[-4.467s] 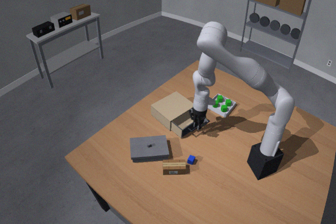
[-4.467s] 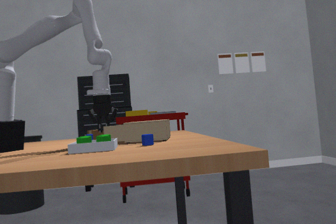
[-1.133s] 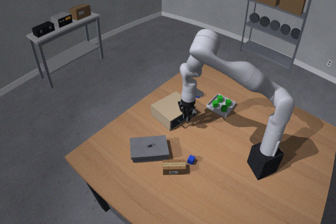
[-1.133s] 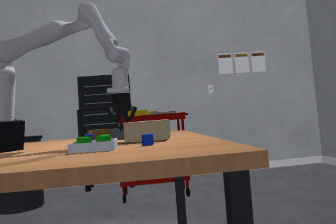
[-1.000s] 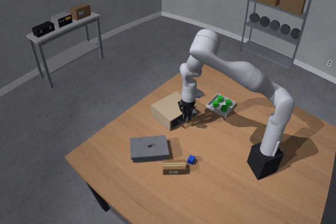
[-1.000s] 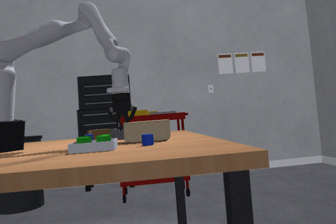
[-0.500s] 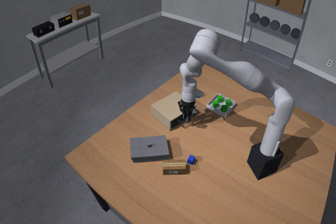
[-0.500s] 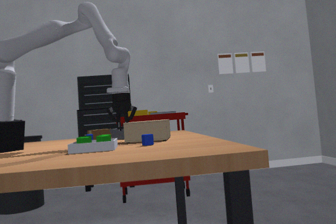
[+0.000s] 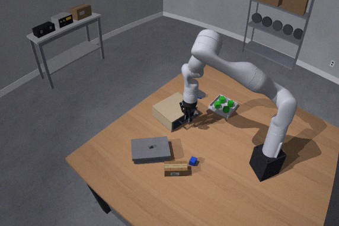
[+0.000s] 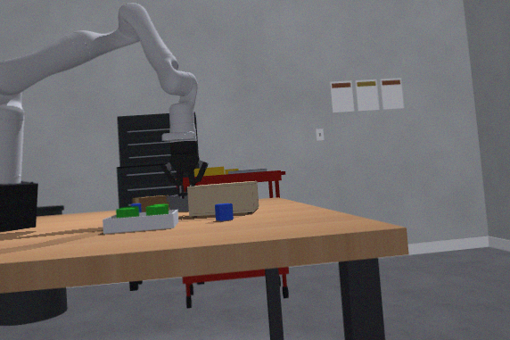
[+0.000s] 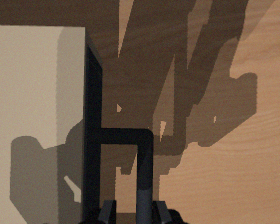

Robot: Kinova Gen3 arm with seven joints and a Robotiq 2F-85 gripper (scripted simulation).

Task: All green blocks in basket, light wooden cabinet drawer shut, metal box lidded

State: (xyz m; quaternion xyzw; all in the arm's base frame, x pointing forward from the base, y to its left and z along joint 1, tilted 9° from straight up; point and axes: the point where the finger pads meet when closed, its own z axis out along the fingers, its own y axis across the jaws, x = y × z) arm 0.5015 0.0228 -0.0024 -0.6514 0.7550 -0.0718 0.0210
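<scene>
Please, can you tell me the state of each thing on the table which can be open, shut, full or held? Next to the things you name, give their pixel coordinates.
Gripper (image 9: pixel 187 120) (image 10: pixel 184 194) (image 11: pixel 135 212): jaws partly open, around the drawer handle (image 11: pixel 144 170), not clamped.
Cabinet drawer (image 9: pixel 176 125) (image 11: pixel 93 100): looks shut; a small gap cannot be excluded.
Metal box lid (image 9: pixel 142 149): on; cannot tell if fully down.
Basket (image 9: pixel 218 113) (image 10: pixel 140 224): upright, holding four green blocks.
Cardboard box (image 9: pixel 169 172): upright; cannot tell if shut.

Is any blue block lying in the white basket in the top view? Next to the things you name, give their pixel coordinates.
No, the basket (image 9: pixel 219 113) (image 10: pixel 141 224) shows only green blocks (image 9: pixel 222 99) (image 10: pixel 157 210).
</scene>
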